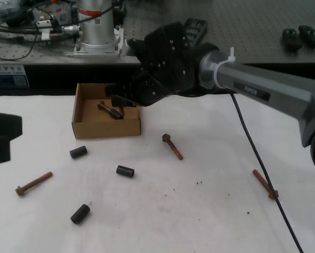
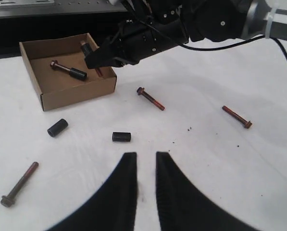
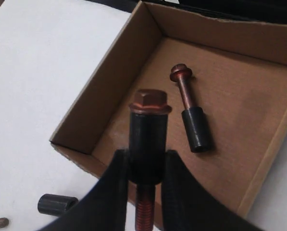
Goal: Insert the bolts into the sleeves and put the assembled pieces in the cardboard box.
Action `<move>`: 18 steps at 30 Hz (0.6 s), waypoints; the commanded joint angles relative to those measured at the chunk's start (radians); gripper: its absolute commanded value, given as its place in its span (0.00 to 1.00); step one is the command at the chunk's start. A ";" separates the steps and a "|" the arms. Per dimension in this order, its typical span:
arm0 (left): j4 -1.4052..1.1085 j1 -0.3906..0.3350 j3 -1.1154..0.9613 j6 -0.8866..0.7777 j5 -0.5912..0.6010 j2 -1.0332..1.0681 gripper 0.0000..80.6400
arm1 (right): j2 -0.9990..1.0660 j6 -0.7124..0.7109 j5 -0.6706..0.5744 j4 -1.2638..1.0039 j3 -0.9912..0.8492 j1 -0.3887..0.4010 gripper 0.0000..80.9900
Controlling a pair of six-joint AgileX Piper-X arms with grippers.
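My right gripper (image 3: 146, 159) is shut on an assembled piece (image 3: 149, 130), a copper bolt through a black sleeve, held over the open cardboard box (image 3: 109, 82). Another assembled piece (image 3: 193, 125) lies on the box floor. In the high view the right gripper (image 1: 117, 100) hangs over the box (image 1: 105, 129). Loose bolts (image 1: 172, 146) (image 1: 34, 183) (image 1: 264, 184) and loose sleeves (image 1: 78, 152) (image 1: 125, 171) (image 1: 79, 213) lie on the white cloth. My left gripper (image 2: 146, 156) is open with nothing in it, high over the cloth.
A black cable (image 1: 257, 158) runs from the right arm across the cloth, over the right-hand bolt. Behind the cloth a metal breadboard carries a silver arm base (image 1: 96, 26) and wiring. The near middle of the cloth has free room.
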 commanded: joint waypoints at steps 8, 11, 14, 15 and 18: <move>0.056 0.003 -0.010 -0.054 0.008 -0.132 0.14 | 0.009 0.018 -0.005 -0.003 -0.017 -0.013 0.05; 0.072 0.003 -0.010 -0.054 0.008 -0.148 0.14 | 0.009 0.018 -0.005 -0.001 -0.017 -0.013 0.05; 0.127 0.003 -0.010 -0.056 0.008 -0.150 0.14 | 0.009 0.018 -0.005 0.000 -0.017 -0.013 0.05; 0.150 0.003 -0.010 -0.058 0.008 -0.150 0.14 | 0.009 0.018 -0.005 0.000 -0.017 -0.013 0.05; 0.198 0.003 -0.010 -0.060 0.008 -0.150 0.14 | 0.009 0.010 -0.010 0.008 -0.017 -0.013 0.05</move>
